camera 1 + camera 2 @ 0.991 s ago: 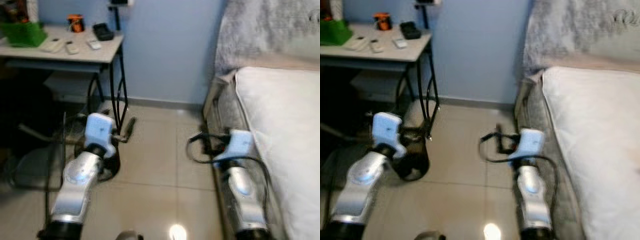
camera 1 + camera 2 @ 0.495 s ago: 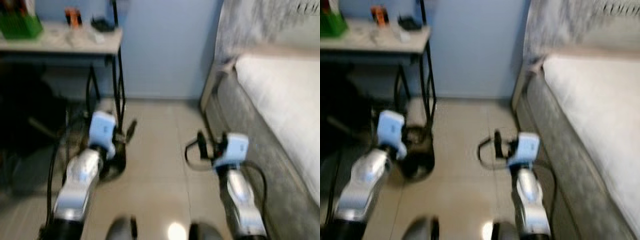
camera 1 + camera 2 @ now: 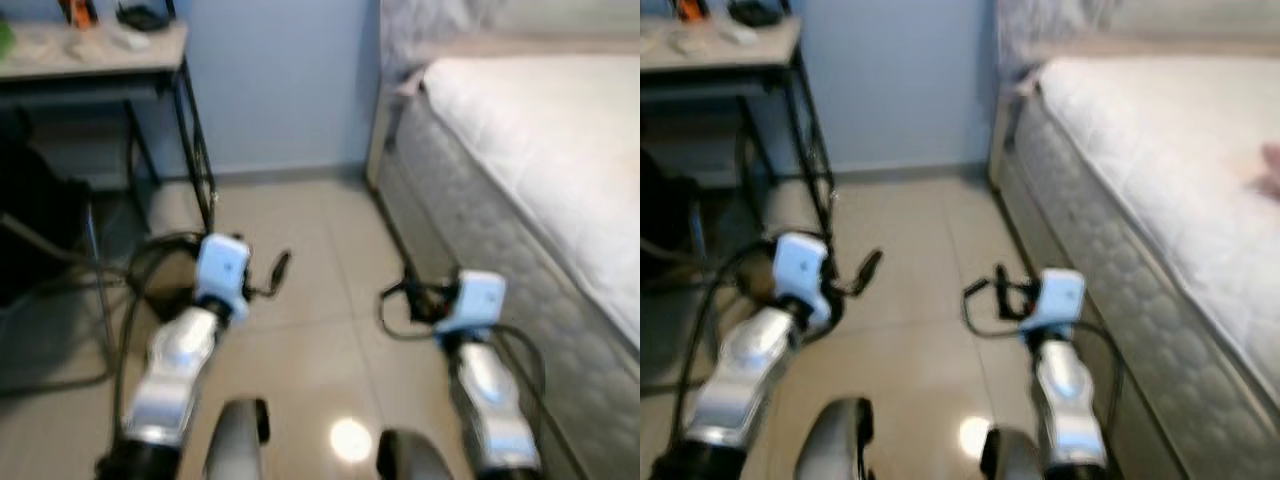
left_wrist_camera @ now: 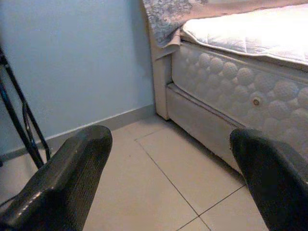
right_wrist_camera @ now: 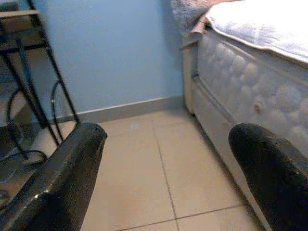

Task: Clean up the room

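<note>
We see both arms held out low over the tiled floor [image 3: 310, 340], nothing gripped. Left tool [image 4: 168, 178]: fingers [image 4: 62, 183] spread wide apart, empty. Right tool [image 5: 168, 178]: fingers [image 5: 57, 178] also wide apart, empty. Head views are blurred.

Ahead of both tools: blue wall [image 3: 270, 80] with a skirting strip at floor level. Just right of the right tool: bed [image 3: 540, 140], quilted mattress side, white cover on top, a grey patterned blanket [image 4: 168, 17] hanging over its far corner by the wall. Ahead-left of the left tool: bench [image 3: 95, 55] on black metal legs [image 5: 36, 91], with a few small items on top, too blurred for us to identify. Black cables [image 5: 12, 159] lie on the floor under the bench, left of the left tool.

We can't make out any loose object to tidy on the floor between the tools.
</note>
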You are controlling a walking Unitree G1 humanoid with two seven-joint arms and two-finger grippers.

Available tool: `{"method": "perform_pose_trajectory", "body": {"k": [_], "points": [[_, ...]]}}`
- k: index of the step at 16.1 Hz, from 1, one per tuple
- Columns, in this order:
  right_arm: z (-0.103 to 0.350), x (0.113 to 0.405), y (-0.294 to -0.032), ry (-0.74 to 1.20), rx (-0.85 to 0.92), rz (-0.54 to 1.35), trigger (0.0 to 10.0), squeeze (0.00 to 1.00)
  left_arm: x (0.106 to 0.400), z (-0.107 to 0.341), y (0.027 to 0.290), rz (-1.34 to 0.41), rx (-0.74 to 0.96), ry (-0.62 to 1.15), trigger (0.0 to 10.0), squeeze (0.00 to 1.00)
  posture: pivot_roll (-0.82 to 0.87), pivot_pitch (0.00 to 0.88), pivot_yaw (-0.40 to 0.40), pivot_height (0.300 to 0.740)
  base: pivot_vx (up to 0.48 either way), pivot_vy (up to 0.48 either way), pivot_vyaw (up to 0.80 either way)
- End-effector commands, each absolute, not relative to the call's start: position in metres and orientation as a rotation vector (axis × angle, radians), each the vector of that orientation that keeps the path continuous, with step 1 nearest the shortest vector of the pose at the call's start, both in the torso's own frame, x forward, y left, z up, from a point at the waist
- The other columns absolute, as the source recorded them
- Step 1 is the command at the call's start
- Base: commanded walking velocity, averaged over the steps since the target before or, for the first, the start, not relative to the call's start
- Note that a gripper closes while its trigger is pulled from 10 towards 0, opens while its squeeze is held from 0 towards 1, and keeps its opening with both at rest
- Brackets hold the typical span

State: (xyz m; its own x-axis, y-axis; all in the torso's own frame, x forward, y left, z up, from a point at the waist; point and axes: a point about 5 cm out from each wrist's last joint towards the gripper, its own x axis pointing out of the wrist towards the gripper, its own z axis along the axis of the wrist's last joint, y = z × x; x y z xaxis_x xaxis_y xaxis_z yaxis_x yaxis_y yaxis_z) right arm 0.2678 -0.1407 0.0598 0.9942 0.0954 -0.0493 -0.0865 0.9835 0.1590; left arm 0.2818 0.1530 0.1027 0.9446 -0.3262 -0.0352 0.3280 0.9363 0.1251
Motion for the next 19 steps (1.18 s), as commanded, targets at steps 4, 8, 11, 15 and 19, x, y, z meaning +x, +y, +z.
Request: {"method": "perform_pose_trajectory", "body": {"k": [4,8,11,15,19], "points": [[0.061,0.268,-0.143,0.048,0.175,0.084,10.0,0.0,0.285,0.113,0.144,-0.407,0.124,-0.033,10.0,0.0,0.01,0.0,-0.002,0.641,0.0,0.48,-0.8],[0.061,0.268,-0.144,0.049,0.172,0.076,10.0,0.0,0.288,0.116,0.141,-0.446,0.142,-0.04,10.0,0.0,0.0,0.0,0.004,0.641,0.0,0.48,-0.8],[0.059,0.265,-0.144,0.054,0.169,0.068,10.0,0.0,0.289,0.112,0.141,-0.457,0.145,-0.01,10.0,0.0,0.0,0.0,0.004,0.641,0.0,0.0,-0.8],[0.058,0.263,-0.146,0.056,0.17,0.053,10.0,0.0,0.283,0.106,0.138,-0.458,0.127,0.013,10.0,0.0,-0.01,0.0,0.011,0.641,0.0,0.0,-0.8],[0.058,0.264,-0.147,0.059,0.165,0.05,10.0,0.0,0.286,0.106,0.141,-0.455,0.132,0.014,10.0,0.0,-0.01,0.0,0.009,0.641,0.0,0.0,-0.8]]}}
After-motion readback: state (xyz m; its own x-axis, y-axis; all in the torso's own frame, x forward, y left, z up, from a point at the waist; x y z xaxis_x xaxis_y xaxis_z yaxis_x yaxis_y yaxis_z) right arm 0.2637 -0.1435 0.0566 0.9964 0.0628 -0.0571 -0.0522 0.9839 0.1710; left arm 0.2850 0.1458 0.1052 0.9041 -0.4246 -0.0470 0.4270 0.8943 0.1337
